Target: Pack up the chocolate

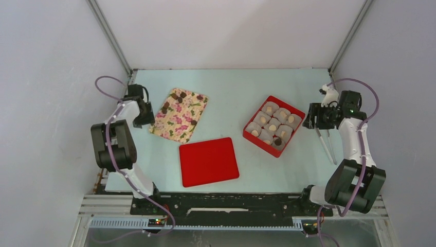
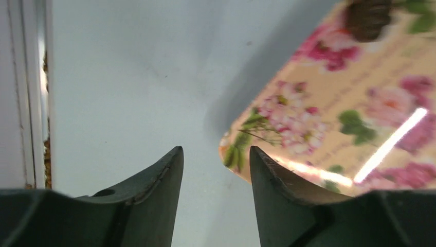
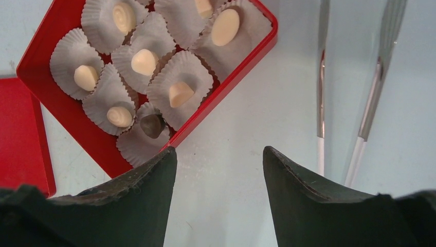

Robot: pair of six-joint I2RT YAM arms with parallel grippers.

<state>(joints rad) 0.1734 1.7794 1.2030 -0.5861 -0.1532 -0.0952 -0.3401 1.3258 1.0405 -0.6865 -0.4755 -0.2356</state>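
A red box (image 1: 258,142) right of centre holds grey-white paper cups. Several hold pale tan chocolates (image 3: 179,94); one near-corner cup holds a dark chocolate (image 3: 152,125), also in the top view (image 1: 277,140). Several dark chocolates (image 1: 164,108) lie on a floral board (image 1: 180,123) at the left; one shows in the left wrist view (image 2: 367,19). My left gripper (image 1: 144,117) is open and empty at the board's left edge (image 2: 216,154). My right gripper (image 1: 311,119) is open and empty just right of the box (image 3: 220,154).
A red lid (image 1: 208,160) lies flat in front of centre. Metal tongs (image 1: 326,145) lie on the table right of the box, beside my right gripper, and show in the right wrist view (image 3: 371,103). Grey walls enclose the table.
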